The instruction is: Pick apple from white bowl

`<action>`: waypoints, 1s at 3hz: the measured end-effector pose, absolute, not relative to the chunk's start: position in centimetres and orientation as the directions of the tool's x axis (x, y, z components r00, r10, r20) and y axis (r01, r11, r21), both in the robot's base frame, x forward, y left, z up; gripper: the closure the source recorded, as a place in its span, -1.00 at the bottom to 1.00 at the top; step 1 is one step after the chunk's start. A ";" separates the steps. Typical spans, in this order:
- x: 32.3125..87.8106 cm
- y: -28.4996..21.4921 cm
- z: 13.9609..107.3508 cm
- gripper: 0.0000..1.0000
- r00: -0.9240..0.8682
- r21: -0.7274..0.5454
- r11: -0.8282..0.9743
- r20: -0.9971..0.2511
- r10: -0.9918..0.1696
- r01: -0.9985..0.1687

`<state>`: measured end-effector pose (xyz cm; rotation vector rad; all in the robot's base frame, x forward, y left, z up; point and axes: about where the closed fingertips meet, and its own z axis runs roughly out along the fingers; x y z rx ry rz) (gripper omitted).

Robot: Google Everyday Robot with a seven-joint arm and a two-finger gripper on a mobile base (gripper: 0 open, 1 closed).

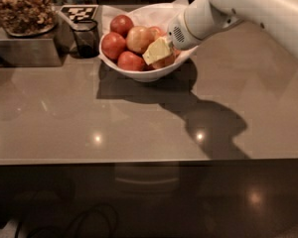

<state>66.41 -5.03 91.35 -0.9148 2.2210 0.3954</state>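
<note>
Tool is reaching down into the right half of the white bowl, with its pale yellow end lying on the fruit pile. It is pressed together; whether it is pinching anything, I cannot tell. The white arm is coming in from the upper right and is throwing a broad shadow on the surface. The apple, the larger orange one with pale yellow patches, is sitting in the middle of the bowl just beside the tool, on the cup side, and is resting on its neighbours. Judgement on progress: the reach into the bowl is looking complete, a grasp is not confirmed, and nothing is raised clear of the rim, so lifting and withdrawing are remaining. The bowl is lined with white paper that is showing above the far rim. It is holding deep-red apples at the back, at the left and at the front, plus one reddish fruit partly hidden under the tool. Left of the bowl a small dark cup is standing; its contents are not visible. Further left a tray of nuts is sitting on a metal box.
</note>
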 end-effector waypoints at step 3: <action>58.9 -10.1 99.5 1.00 -0.490 0.301 0.479 -0.803 -0.338 -0.824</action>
